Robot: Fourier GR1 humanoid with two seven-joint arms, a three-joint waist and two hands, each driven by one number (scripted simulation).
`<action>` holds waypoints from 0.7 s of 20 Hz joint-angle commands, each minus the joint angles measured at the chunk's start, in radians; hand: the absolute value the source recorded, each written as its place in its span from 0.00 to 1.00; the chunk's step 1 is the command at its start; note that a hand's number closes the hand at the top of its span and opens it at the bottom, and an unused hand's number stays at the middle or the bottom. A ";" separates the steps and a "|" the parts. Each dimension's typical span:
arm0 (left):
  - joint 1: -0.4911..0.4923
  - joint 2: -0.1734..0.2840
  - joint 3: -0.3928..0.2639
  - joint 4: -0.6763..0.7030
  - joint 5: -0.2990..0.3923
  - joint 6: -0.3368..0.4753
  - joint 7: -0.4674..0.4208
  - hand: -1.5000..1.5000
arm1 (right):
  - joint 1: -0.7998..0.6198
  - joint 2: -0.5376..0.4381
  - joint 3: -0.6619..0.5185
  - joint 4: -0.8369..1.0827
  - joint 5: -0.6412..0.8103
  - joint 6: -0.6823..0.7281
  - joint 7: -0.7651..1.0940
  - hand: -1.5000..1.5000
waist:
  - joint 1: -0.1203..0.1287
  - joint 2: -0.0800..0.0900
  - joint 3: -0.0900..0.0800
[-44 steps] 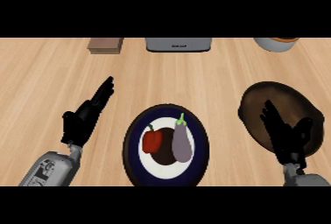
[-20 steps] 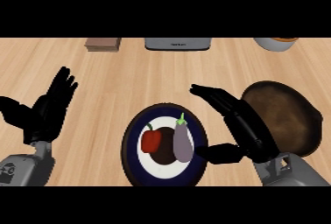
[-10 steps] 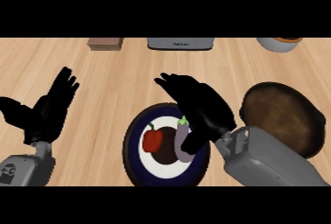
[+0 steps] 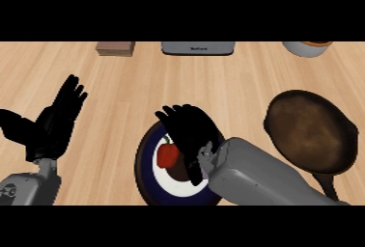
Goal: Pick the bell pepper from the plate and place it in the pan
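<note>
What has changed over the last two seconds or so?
The right hand swung left from over the pan to above the plate, covering the eggplant beside the bell pepper; nothing grasped yet. The left hand opened, fingers up. Pan, plate and pepper stayed put.

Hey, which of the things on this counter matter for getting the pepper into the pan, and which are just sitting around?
Part of the job:
bell pepper, red, on the plate
plate
pan, right of the plate
right hand, over the plate

Just lying about:
brown block, far edge
grey appliance, far edge
bowl, far right corner
left hand, open, resting at left
</note>
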 commanded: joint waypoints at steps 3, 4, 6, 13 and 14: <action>0.010 -0.005 0.030 -0.017 -0.010 -0.018 -0.001 0.50 | -0.007 0.092 0.005 0.020 0.053 0.133 0.069 0.00 | -0.008 -0.001 0.001; -0.022 -0.011 0.040 0.029 -0.007 -0.016 -0.001 0.50 | 0.015 0.100 0.050 0.003 0.078 0.133 0.080 0.00 | -0.012 0.000 0.001; -0.045 -0.006 0.031 0.056 -0.024 -0.016 0.002 0.50 | 0.011 0.127 0.116 -0.021 0.125 0.147 0.169 0.00 | -0.018 -0.001 0.000; -0.028 -0.027 0.041 0.015 -0.029 -0.026 0.025 0.50 | -0.029 0.169 0.102 0.031 0.160 0.146 0.206 0.00 | -0.005 0.000 0.001; -0.010 -0.025 0.058 0.043 -0.017 -0.055 -0.003 0.50 | -0.061 0.169 0.095 0.047 0.147 0.124 0.181 0.00 | -0.003 0.000 0.001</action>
